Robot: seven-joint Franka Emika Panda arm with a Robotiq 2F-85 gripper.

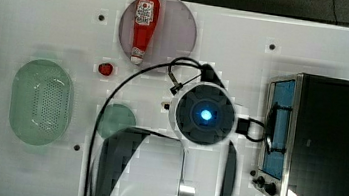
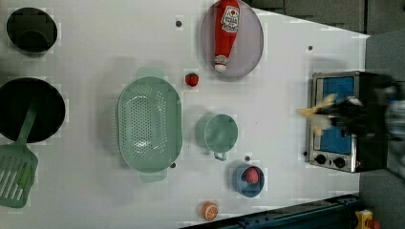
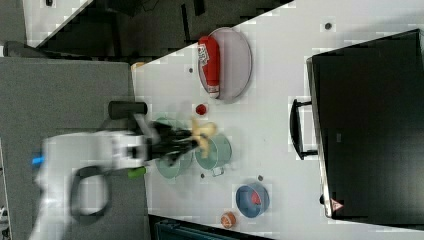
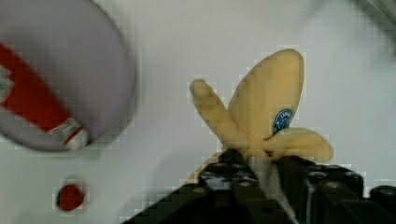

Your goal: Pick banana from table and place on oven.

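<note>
We have the banana (image 4: 261, 116) pinched in the gripper (image 3: 192, 142) and lifted clear of the table (image 1: 46, 17), its lobes fanning out beyond the fingertips, and we judge the oven (image 1: 330, 145) lies toward the top view's right of it.

One banana (image 4: 261, 112), one oven (image 1: 326, 142), two strawberries (image 2: 191, 79) (one bowled).

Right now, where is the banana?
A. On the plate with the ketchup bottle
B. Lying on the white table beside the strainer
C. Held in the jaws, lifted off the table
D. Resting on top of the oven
C: the banana sticks out of the gripper, whose jaws are closed on it, with the table well below.
</note>
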